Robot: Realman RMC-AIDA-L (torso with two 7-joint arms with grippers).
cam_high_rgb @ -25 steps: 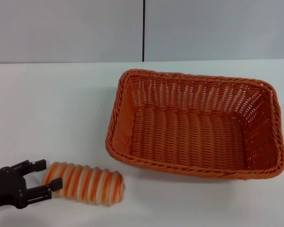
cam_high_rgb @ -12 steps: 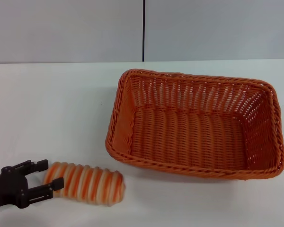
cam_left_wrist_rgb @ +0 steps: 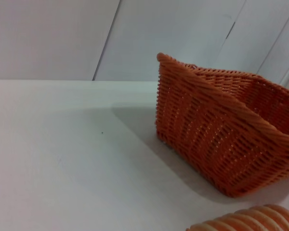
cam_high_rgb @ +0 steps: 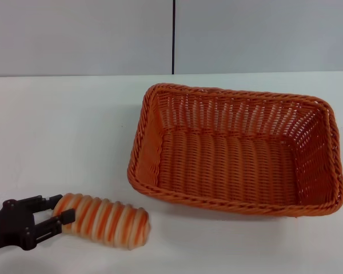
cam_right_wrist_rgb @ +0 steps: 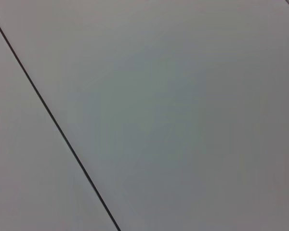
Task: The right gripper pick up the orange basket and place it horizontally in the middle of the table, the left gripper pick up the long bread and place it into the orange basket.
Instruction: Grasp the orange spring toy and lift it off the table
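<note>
Light is bright, even and diffuse — no hard highlights on the table. The basket throws a soft, short shadow along its near rim in the head view; in the left wrist view its shadow spreads wider across the white surface toward the camera. The bread casts a faint shadow beneath. The head view is sharp throughout. The right wrist view shows only flat grey wall panels — evenly lit, divided by a dark diagonal seam.
</note>
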